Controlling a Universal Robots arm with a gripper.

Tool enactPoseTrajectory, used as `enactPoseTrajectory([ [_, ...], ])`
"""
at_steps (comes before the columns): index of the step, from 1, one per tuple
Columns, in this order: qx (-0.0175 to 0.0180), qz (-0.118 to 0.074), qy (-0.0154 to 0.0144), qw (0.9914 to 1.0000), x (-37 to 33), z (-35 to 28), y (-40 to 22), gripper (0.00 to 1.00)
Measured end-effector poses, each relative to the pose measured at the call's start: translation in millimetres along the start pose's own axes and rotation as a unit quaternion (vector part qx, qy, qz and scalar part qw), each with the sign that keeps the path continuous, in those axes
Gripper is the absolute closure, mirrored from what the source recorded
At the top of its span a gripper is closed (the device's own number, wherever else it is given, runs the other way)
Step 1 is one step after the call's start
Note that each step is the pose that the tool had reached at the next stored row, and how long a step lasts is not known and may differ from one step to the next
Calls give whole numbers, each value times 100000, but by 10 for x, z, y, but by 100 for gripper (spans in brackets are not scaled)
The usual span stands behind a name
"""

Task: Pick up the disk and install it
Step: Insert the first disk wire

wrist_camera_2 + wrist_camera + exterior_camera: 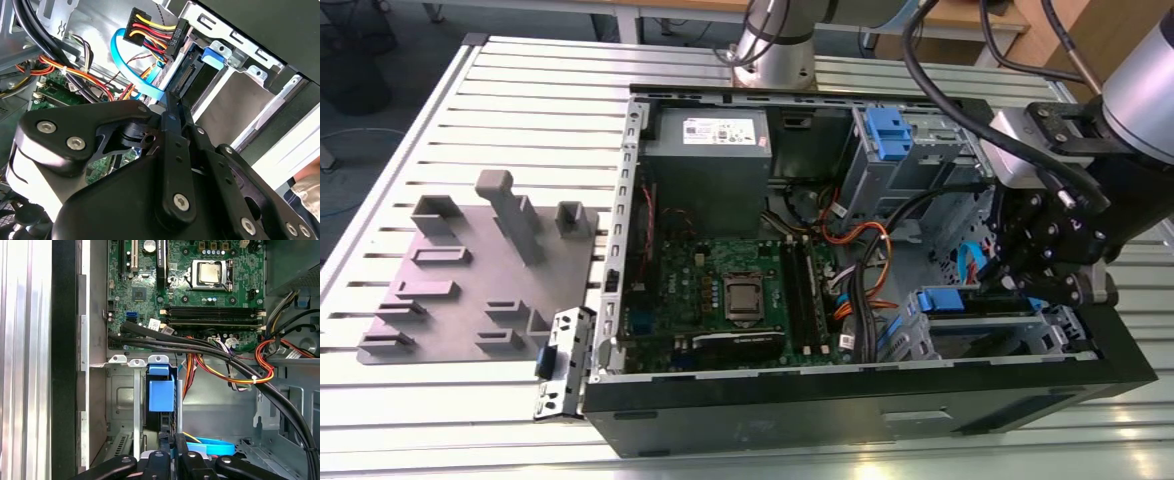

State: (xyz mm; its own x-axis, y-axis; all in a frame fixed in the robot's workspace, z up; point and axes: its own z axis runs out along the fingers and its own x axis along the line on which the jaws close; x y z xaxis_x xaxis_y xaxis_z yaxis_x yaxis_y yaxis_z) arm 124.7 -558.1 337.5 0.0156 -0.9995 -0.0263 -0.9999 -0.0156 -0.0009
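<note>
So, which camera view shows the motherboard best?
The first wrist view: the motherboard faces that camera, with its processor socket and memory slots plain. The exterior view shows it at a slant, partly under cables. The second wrist view shows a green corner of it.

Bright, even light. Glare on ribbed table [440,110], strongest toward 6 o'clock in exterior view. Case [854,410] interior shadowed. Close linkage [150,200] soft in second wrist view.
</note>
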Motion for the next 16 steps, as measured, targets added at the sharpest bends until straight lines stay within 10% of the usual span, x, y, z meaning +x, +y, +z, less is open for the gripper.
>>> enactPoseTrajectory([
  [16, 1, -1, 1, 100000, 2, 56, 0, 84],
])
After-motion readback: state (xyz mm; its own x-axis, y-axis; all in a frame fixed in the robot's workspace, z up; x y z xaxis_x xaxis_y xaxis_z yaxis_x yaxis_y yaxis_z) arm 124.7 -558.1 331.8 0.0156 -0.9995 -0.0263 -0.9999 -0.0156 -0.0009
